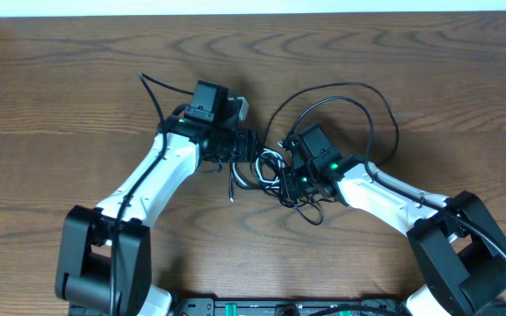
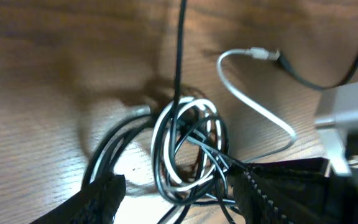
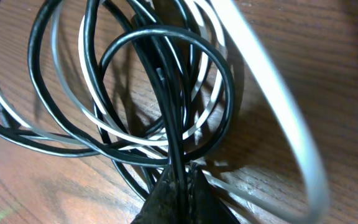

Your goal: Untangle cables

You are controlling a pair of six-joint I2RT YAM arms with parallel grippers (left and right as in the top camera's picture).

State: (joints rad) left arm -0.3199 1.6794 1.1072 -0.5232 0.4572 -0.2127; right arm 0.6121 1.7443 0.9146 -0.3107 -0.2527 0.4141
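Cables (image 1: 271, 173) lie in a black-and-white tangle on the table (image 1: 60, 96), between the two arms. Pressed together, the right end effector (image 3: 180, 186) pinches several black strands. The left end effector (image 2: 178, 190) is spread wide, one finger on either side of the coil.

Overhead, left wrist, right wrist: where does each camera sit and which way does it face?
Overhead: above the table, facing straight down; left arm, right arm and cables show.
Left wrist: on the left arm, looking down past its open left gripper at the cables.
Right wrist: close over the cables; right gripper shut on black ones.
Shared: both wrist views show the white cable.
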